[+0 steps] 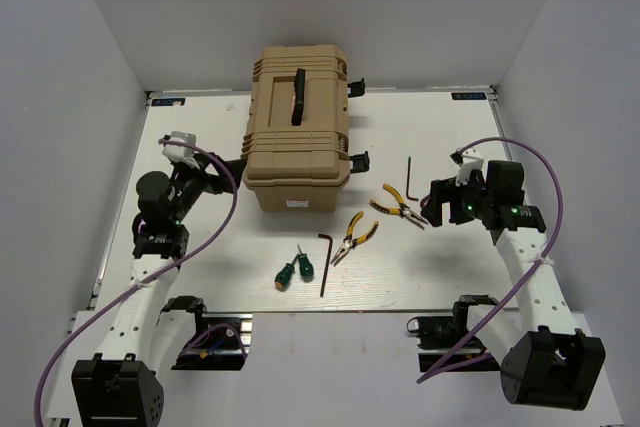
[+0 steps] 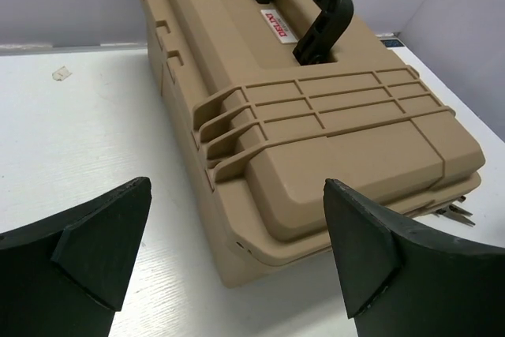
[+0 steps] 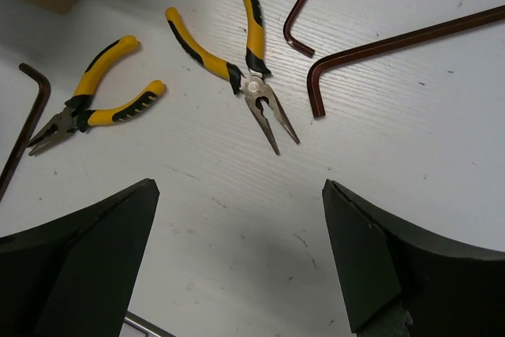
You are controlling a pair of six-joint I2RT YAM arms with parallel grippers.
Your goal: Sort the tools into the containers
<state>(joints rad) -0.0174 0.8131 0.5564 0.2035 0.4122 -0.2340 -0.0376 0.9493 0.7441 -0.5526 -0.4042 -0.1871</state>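
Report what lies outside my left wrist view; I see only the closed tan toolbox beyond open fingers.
Observer: Two green-handled screwdrivers lie on the table, nearer the arms than the toolbox.
Operator: Locate the pliers.
Observer: One pliers lies beside a hex key; the second pliers lies closer to the right gripper.
Operator: Give that gripper's state.
Observer: Open and empty, above bare table.

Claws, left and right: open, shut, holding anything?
Left claw: open, empty.
Right claw: open, empty.
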